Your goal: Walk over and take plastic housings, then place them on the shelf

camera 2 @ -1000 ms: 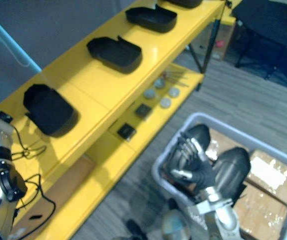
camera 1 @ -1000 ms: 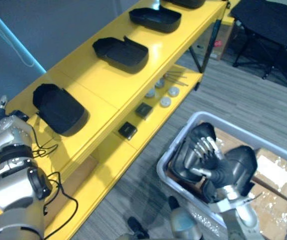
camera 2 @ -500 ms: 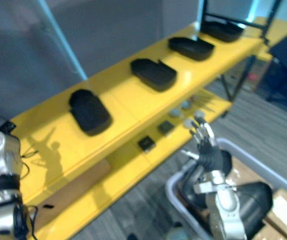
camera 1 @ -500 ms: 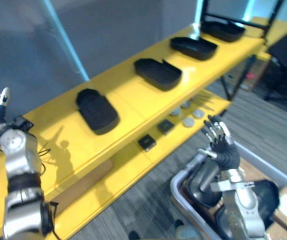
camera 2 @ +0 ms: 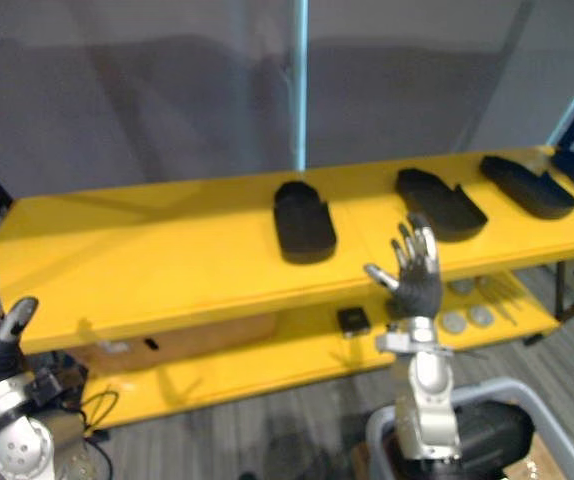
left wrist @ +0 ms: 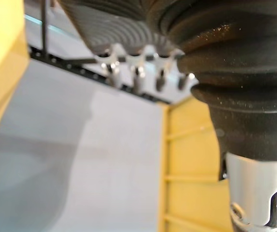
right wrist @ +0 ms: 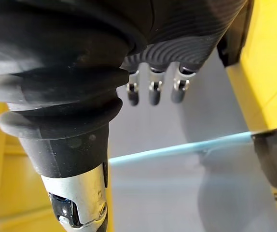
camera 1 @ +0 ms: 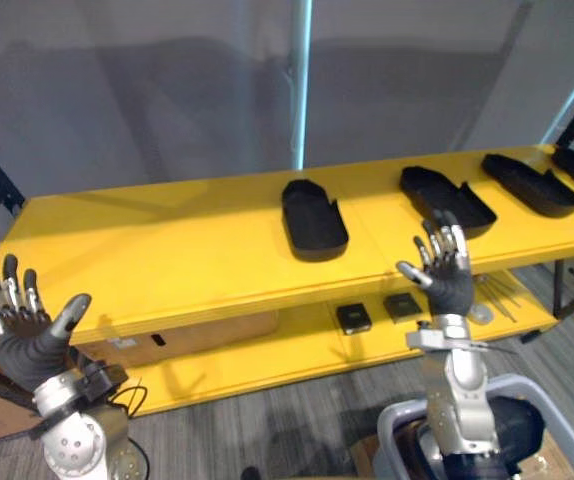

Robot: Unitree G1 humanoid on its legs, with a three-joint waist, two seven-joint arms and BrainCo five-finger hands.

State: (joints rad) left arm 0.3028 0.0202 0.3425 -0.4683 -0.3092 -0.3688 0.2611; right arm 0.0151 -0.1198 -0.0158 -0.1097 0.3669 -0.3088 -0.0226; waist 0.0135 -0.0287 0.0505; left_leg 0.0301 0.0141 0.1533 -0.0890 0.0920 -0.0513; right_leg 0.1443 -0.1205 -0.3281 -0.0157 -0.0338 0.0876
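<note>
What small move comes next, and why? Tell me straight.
Probably lower the right hand into the grey bin beneath it to take a black housing. Both it and the left hand are raised, open and empty, before the yellow shelf.

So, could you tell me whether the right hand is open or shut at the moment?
Open: the right hand is raised with its fingers straight and spread, and it holds nothing.

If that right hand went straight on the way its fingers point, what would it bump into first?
Most likely the grey wall behind the yellow shelf: the open right hand points upward, and its wrist view looks past the fingers at wall. Depth is unclear; a black housing may lie near that line.
</note>
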